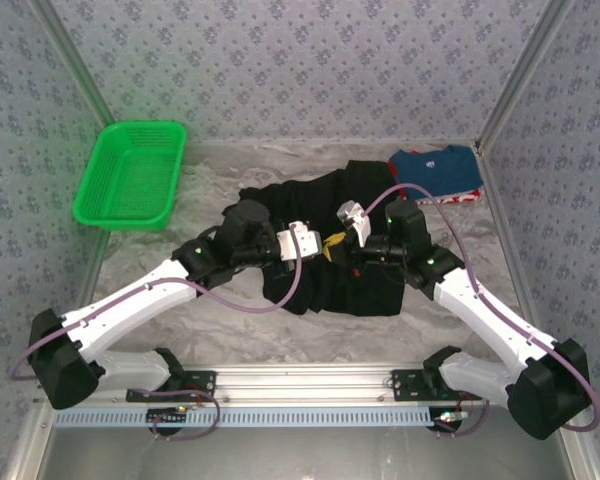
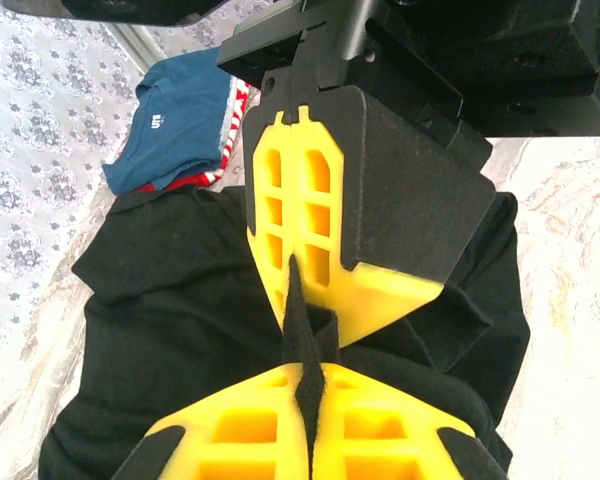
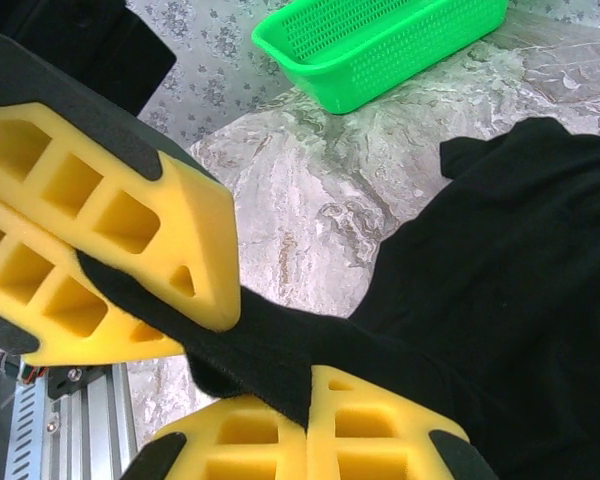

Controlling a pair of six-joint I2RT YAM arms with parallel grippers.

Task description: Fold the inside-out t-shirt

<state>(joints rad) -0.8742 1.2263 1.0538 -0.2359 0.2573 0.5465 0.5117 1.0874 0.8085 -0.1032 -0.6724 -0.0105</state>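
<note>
The inside-out t-shirt (image 1: 325, 285) is a crumpled black heap in the middle of the table. My two grippers meet nose to nose over its centre. My left gripper (image 1: 325, 250) is shut on a raised ridge of the black fabric (image 2: 170, 320), which runs up between its yellow fingertips (image 2: 380, 420). My right gripper (image 1: 346, 243) is shut on the same ridge a finger's width away, and the cloth (image 3: 520, 260) stretches from its yellow pads (image 3: 380, 430) across to the left gripper's pads (image 3: 130, 230). The shirt's far half lies flat toward the back.
A green plastic basket (image 1: 130, 175) stands at the back left on the marbled table (image 1: 230, 335). A folded blue shirt with red trim (image 1: 435, 172) lies at the back right, touching the black shirt's edge. Patterned walls close in three sides.
</note>
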